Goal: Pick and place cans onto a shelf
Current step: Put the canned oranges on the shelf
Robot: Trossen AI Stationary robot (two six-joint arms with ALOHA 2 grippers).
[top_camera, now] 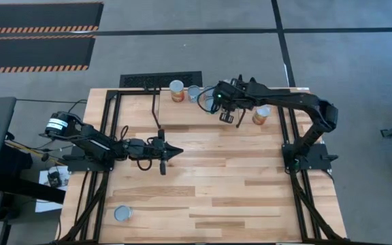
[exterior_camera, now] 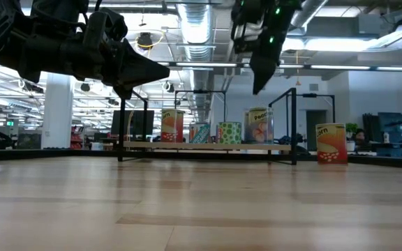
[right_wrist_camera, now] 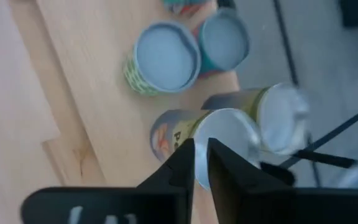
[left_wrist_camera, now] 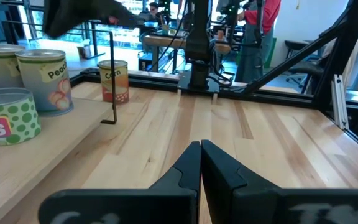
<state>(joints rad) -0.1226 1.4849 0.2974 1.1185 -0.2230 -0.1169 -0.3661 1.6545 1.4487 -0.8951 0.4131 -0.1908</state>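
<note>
6 cans are lined up on the shelf, 1 sits beside it and 1 blue-grey can is left near the table front. They're probably rigid, slick and light-ish, best gripped across the sidewall mid-height. Both the right end effector above the shelf and the left end effector mid-table are closed up, nothing held.

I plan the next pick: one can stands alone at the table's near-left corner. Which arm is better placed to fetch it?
Left, probably. The left gripper hovers shut mid-table on the lone can's side; the right gripper is over the shelf, across the table.
</note>
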